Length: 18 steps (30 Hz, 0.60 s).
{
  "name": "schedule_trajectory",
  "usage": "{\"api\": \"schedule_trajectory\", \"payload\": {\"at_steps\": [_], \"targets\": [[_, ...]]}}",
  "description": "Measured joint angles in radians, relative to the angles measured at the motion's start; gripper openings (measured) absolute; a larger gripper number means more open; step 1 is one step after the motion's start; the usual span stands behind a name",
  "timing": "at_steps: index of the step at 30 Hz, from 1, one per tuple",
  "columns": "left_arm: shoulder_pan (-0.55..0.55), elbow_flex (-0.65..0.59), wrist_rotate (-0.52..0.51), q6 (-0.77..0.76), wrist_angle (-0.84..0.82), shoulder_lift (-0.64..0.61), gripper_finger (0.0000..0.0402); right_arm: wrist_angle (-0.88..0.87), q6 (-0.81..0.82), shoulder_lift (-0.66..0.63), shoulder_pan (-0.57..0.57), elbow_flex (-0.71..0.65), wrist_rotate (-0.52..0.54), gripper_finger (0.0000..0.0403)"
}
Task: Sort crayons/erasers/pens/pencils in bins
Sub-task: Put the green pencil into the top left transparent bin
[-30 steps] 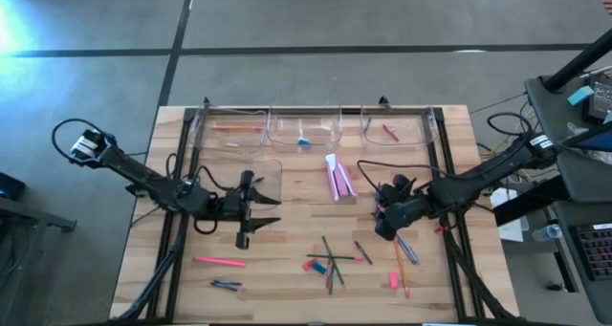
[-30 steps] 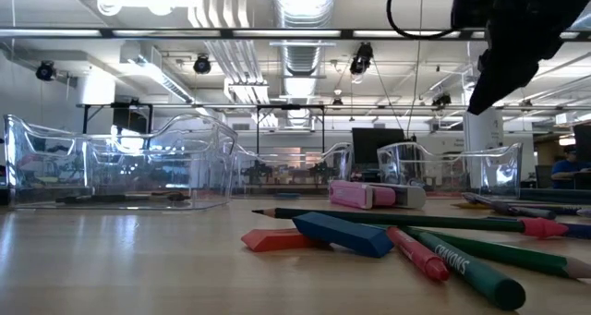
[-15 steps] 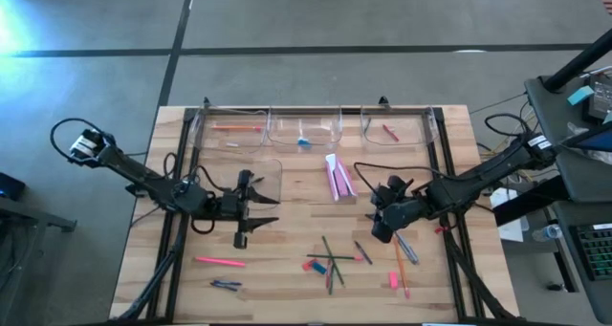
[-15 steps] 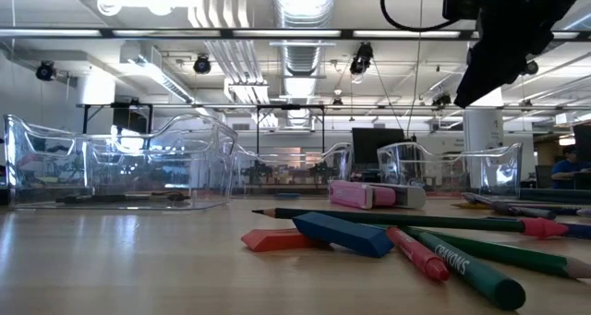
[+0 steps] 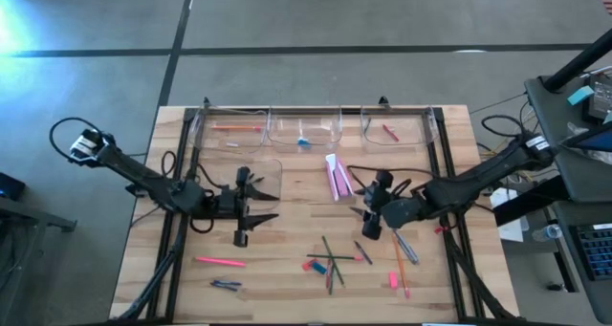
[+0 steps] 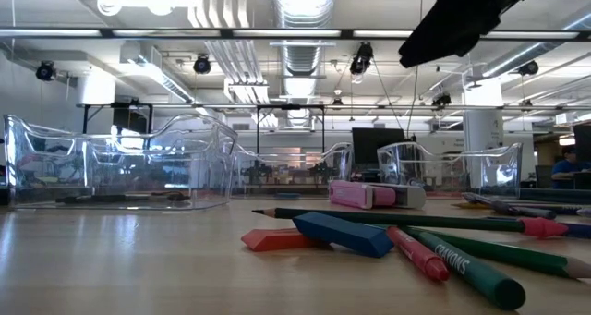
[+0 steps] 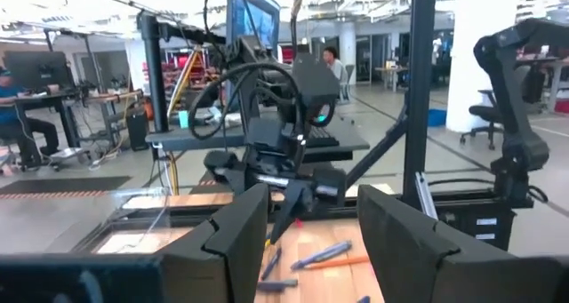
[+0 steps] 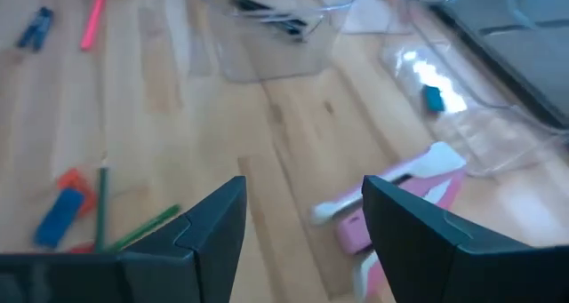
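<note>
Both grippers hang open above the table, touching nothing. My left gripper [image 5: 268,209] [image 7: 311,241] hovers at left centre beside a clear bin [image 5: 260,173] that holds dark pens [image 8: 267,19]. My right gripper [image 5: 361,216] [image 8: 307,232] hovers right of centre, slanting down toward the pink-and-white stapler [image 5: 338,178] [image 8: 400,205]. Three more clear bins [image 5: 306,130] line the far edge. The middle one holds a blue eraser [image 5: 303,141]. Green pencils [image 5: 330,259], a blue eraser [image 6: 342,234] and a red one [image 6: 272,239] lie flat near the front.
A pink stick [image 5: 220,262] and a small blue pen [image 5: 227,285] lie at front left. An orange pencil [image 5: 400,269], blue pens [image 5: 406,249] and a pink eraser [image 5: 393,280] lie at front right. Dark rails run along the table's sides and far edge [image 5: 316,107].
My right gripper has moved a little toward the table's left and upward. It has tipped up from steeply downward to a shallower slant and has rolled about its own axis. In the low view it has climbed toward the picture's top. It stays open.
</note>
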Motion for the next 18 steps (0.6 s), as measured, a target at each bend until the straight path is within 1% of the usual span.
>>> {"api": "schedule_trajectory", "payload": {"at_steps": [3,7,11,13,15,16,18], "targets": [[0.000,0.011,-0.002,0.033,0.033,0.000,0.0162,-0.004,0.001,0.008,-0.017,0.001,0.024,0.0215],[0.000,0.068,-0.002,0.102,0.046,-0.023,0.0162,-0.013,0.005,0.005,-0.040,0.001,0.026,0.0215],[0.000,0.084,-0.003,0.112,0.035,-0.042,0.0162,0.011,0.024,0.018,-0.075,-0.012,0.045,0.0215],[0.000,0.080,-0.003,0.128,-0.001,-0.047,0.0162,0.034,0.022,0.020,-0.097,-0.015,0.078,0.0215],[0.000,0.078,-0.010,0.135,-0.075,-0.054,0.0162,0.075,-0.009,0.022,-0.129,-0.010,0.086,0.0215],[0.000,0.077,-0.026,0.143,-0.121,-0.060,0.0162,0.075,-0.038,0.018,-0.148,0.003,0.075,0.0215],[0.000,0.084,-0.099,0.211,-0.204,-0.085,0.0162,0.041,-0.104,0.011,-0.205,0.052,-0.008,0.0215]]}}
